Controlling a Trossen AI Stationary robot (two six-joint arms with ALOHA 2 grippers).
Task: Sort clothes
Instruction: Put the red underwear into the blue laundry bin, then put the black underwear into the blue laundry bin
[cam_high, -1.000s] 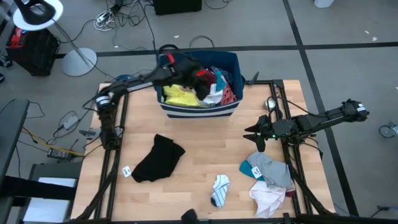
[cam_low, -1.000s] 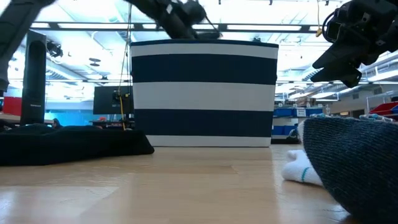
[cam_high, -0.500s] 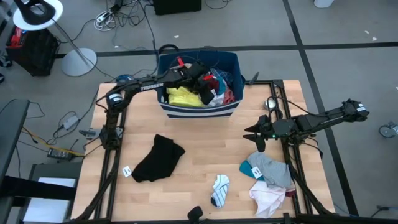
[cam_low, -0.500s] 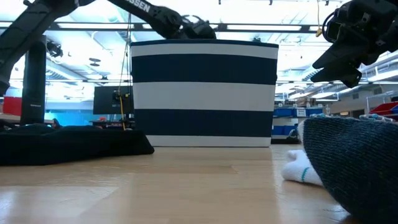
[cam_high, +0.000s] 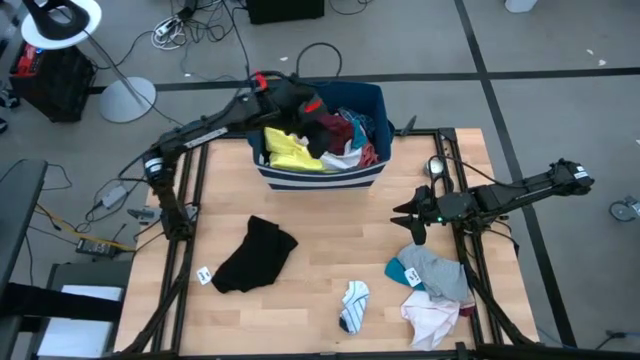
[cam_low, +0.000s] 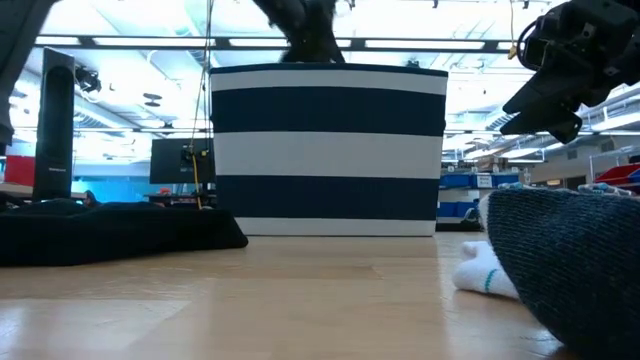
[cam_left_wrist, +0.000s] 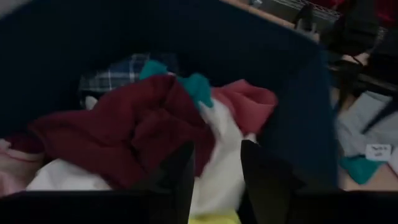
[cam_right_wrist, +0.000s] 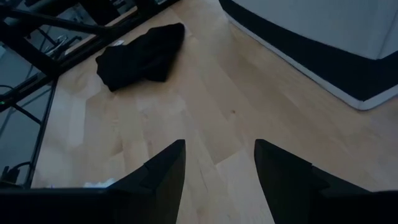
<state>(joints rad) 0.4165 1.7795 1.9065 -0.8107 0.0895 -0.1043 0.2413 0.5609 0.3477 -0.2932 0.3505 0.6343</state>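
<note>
Left gripper (cam_left_wrist: 214, 165) hovers over bin (cam_high: 375, 100), fingers parted, empty, above maroon garment (cam_left_wrist: 118, 127); lower clothes hidden.

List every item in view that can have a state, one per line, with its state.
left gripper: open, empty, above the bin.
right gripper: open, empty, above bare table.
bin: upright, full of mixed clothes.
maroon garment: crumpled on top inside the bin.
yellow garment: bunched inside the bin.
black garment: lying crumpled on the table.
white sock: lying loose on the table.
grey garment: heaped over teal and pink pieces.
</note>
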